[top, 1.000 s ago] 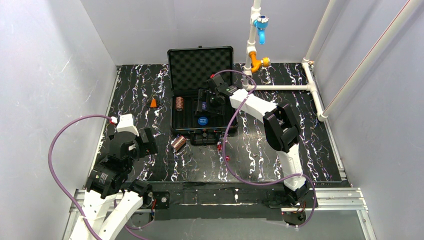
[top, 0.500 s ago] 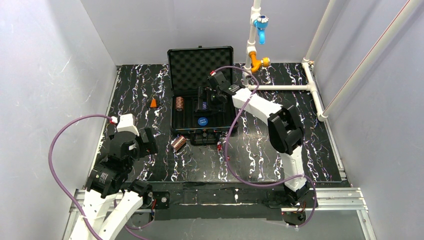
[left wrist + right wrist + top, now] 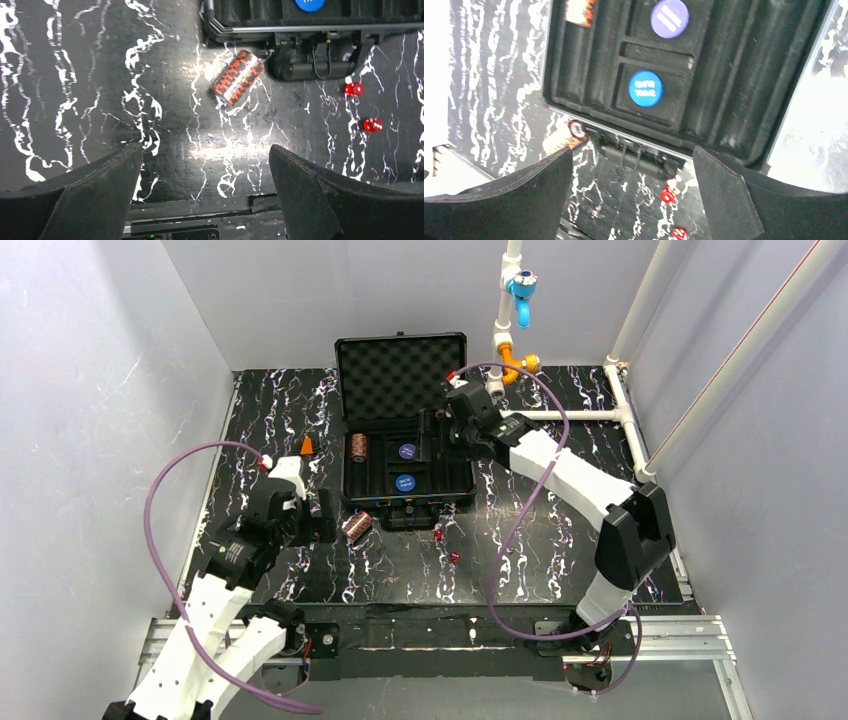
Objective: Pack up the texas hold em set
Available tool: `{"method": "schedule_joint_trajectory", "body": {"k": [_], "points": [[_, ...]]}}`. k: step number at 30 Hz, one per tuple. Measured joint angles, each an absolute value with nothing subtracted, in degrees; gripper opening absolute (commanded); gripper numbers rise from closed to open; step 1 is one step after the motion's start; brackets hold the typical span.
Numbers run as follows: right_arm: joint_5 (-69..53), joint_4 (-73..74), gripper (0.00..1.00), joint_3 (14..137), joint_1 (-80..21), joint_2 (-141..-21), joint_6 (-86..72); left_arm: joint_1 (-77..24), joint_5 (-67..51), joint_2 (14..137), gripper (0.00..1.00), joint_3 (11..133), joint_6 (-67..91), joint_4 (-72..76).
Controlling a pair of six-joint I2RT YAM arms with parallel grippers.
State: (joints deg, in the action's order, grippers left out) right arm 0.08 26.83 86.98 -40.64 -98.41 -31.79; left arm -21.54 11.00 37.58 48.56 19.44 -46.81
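Left claw (image 3: pixel 205 170): released, empty, over the tabletop (image 3: pixel 75 100)
Right claw (image 3: pixel 631 170): released, empty, above the open briefcase (image 3: pixel 400 375)
Tray: one chip stack (image 3: pixel 358 447), two blue discs (image 3: pixel 407 451)
Loose: second chip stack (image 3: pixel 237 77) and two red dice (image 3: pixel 354 89) on the tabletop, just in front of the briefcase

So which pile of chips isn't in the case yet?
The chip stack lying on the table before the case; the other stack sits inside it.

I'm looking into a lab test cell: plain grey panel walls (image 3: pixel 100 390) box in a black marbled tabletop (image 3: pixel 270 410), white pipes (image 3: pixel 590 415) along one side, aluminium rail (image 3: pixel 670 625) up front
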Motion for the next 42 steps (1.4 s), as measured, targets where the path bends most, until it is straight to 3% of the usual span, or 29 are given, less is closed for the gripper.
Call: {"method": "schedule_joint_trajectory", "body": {"k": [14, 32, 42], "points": [[6.2, 26.8, 1.00, 69.4, -40.6, -85.7, -28.3, -21.5, 2.4, 52.8, 0.99, 48.6, 19.9, -44.0], [8.9, 27.5, 1.00, 63.2, -40.6, -79.4, -25.5, -23.8, 4.3, 71.2, 0.99, 47.1, 28.0, -36.2], [8.8, 27.5, 1.00, 63.0, -40.6, -79.4, -25.5, -24.0, 6.0, 78.4, 0.94, 47.1, 27.9, -32.7]]}}
